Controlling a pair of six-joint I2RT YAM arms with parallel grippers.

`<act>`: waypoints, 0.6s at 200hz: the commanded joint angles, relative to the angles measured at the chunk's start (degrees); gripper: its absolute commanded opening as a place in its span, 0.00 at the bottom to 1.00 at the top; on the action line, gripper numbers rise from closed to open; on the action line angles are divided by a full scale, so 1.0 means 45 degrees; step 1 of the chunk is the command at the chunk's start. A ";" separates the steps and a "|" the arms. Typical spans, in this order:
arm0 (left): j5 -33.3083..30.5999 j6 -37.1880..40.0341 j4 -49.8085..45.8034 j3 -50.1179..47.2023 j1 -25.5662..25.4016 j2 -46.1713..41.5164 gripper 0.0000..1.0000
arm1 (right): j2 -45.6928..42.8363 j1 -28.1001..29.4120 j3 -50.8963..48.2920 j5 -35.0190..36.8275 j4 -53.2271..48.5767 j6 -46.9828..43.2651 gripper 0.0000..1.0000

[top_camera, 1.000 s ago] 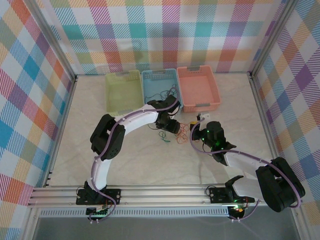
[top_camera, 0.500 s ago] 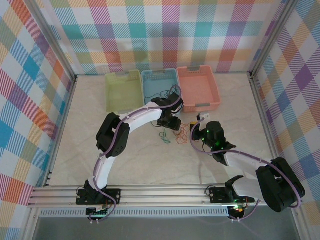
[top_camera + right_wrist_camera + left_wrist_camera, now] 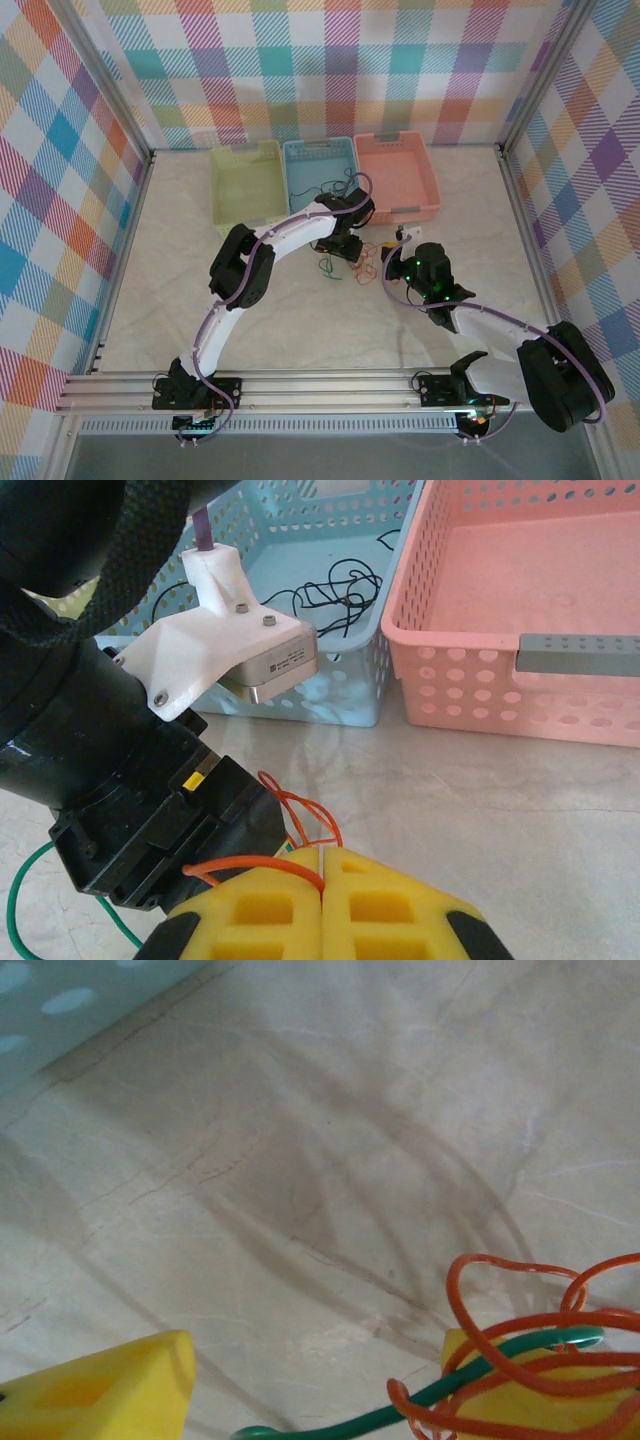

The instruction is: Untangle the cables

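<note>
Mid-table (image 3: 520, 810), right gripper (image 3: 320, 865) has its yellow pads (image 3: 385, 910) pressed together, pinching the orange cable (image 3: 453, 1295). Just beyond, left gripper (image 3: 315, 1360) sits spread wide, orange cable and green cable (image 3: 470, 1378) draped over one finger. Near the table's far edge, black cable (image 3: 335, 588) lies inside the blue basket (image 3: 300, 705), pink basket (image 3: 480, 700) alongside.

Top view, upper centre: left basket (image 3: 216, 186), middle basket (image 3: 321, 144) and right basket (image 3: 433, 186) stand side by side. One cable (image 3: 325, 186) lies in the middle basket. Just below them, a cable tangle (image 3: 364, 263) lies on the table (image 3: 300, 325) between the left gripper (image 3: 346, 254) and the right gripper (image 3: 398, 244).
</note>
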 commanded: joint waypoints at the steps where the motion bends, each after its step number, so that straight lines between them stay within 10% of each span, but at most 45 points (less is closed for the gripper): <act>1: -0.0863 0.0199 -0.1118 0.0474 -0.0093 0.0438 0.66 | -0.0353 -0.0067 0.0213 0.0130 0.0052 -0.0081 0.00; 120: -0.3631 0.0659 -0.1536 -0.0807 -0.0127 -0.0435 0.61 | -0.1718 -0.0072 -0.0314 0.1749 -0.0122 -0.0033 0.00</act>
